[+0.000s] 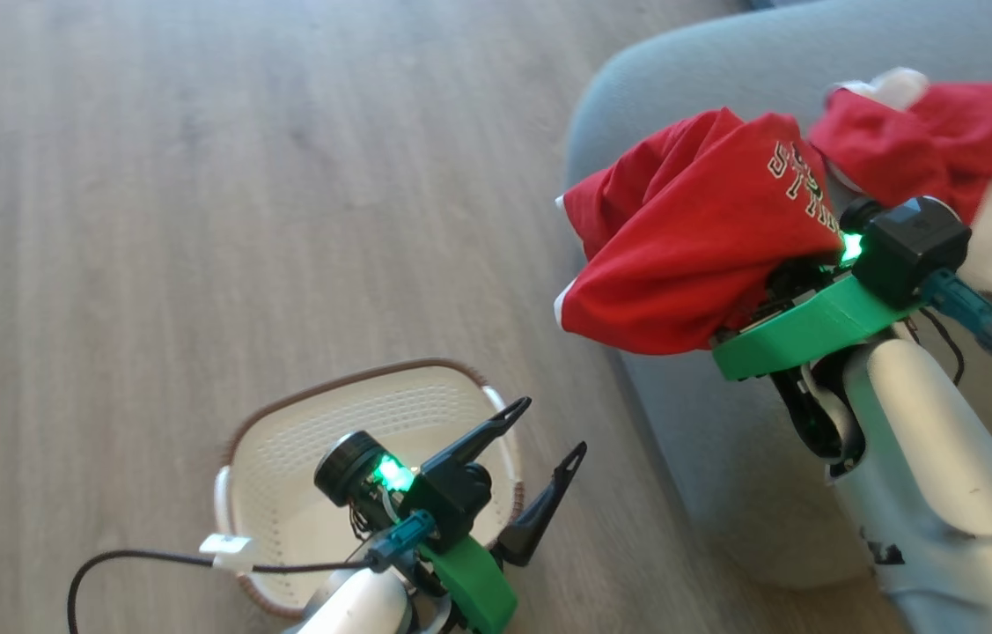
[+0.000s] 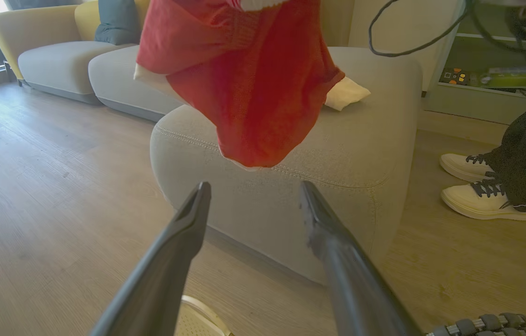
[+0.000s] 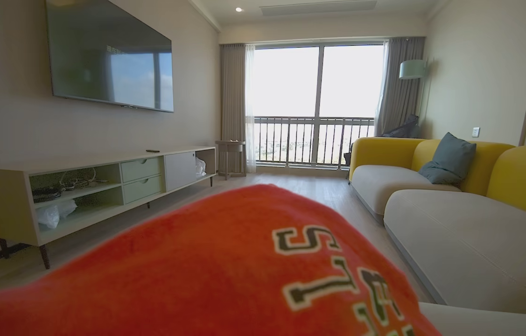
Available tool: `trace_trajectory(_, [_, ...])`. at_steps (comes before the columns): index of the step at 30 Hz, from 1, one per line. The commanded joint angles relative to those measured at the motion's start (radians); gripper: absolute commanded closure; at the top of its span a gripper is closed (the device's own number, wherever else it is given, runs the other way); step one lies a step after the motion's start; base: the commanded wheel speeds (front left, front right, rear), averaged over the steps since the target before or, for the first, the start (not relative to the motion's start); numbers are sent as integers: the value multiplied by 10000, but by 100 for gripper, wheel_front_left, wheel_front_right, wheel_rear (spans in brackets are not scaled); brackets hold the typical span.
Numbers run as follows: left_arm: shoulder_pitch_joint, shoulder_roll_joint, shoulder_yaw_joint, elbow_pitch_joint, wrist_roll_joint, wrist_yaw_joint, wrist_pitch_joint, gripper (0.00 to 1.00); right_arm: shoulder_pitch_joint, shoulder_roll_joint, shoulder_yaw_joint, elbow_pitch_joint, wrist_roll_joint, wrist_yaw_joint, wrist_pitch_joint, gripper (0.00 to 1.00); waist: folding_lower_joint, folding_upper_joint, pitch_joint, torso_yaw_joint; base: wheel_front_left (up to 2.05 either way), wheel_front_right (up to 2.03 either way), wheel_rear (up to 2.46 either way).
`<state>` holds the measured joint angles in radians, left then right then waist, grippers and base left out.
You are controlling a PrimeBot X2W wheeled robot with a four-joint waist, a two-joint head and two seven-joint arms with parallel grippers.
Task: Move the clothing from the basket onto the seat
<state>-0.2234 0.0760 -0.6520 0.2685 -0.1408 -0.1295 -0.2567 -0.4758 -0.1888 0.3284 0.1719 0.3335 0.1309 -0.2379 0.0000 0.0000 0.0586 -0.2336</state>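
A red garment with white-edged black lettering (image 1: 689, 238) drapes over my right gripper, which is shut on it and holds it above the grey seat's (image 1: 707, 423) rounded left end. The cloth hides the fingers; only the green wrist mount (image 1: 812, 330) shows. In the left wrist view this garment (image 2: 253, 79) hangs over the seat (image 2: 337, 154). It fills the bottom of the right wrist view (image 3: 206, 270). A second red and white garment (image 1: 944, 141) lies on the seat farther back. My left gripper (image 1: 554, 424) stands open and holds nothing above the cream basket (image 1: 284, 440), whose visible inside is bare.
A person's white shoes (image 2: 482, 200) stand on the wooden floor right of the seat. In the right wrist view a low TV cabinet (image 3: 94, 186) lines the left wall, and a yellow-backed sofa (image 3: 454, 210) runs along the right. A black cable (image 1: 135, 563) trails by the basket.
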Motion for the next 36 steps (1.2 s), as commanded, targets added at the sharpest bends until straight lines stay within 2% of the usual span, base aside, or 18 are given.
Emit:
trace_trajectory(1, [-479, 100, 292, -396, 24, -11, -51, 0, -211, 69, -16, -400, -103, -2, -54, 100, 0, 0, 287, -729, 0, 0, 0])
trace_trajectory(7, [-526, 183, 249, -444, 36, -11, -51, 0, -85, 79, -282, -455, -322, -2, -90, 100, 0, 0, 430, -1704, 0, 0, 0])
trace_trajectory(18, [-469, 188, 243, -558, 119, -11, -51, 0, 459, 342, -1048, -785, -872, -2, -137, 100, 0, 0, 625, -3022, 0, 0, 0])
trace_trajectory(28, [-1056, 347, -1038, -587, -134, -11, -51, 0, 1369, 805, -2190, -1532, -1478, -2, -193, 100, 0, 0, 1096, -3241, 0, 0, 0])
trace_trajectory(36, [-1006, 478, -1091, -579, -189, -11, -51, 0, 1456, 788, -2456, -1334, -1575, -2, -200, 100, 0, 0, 1063, -3198, 0, 0, 0])
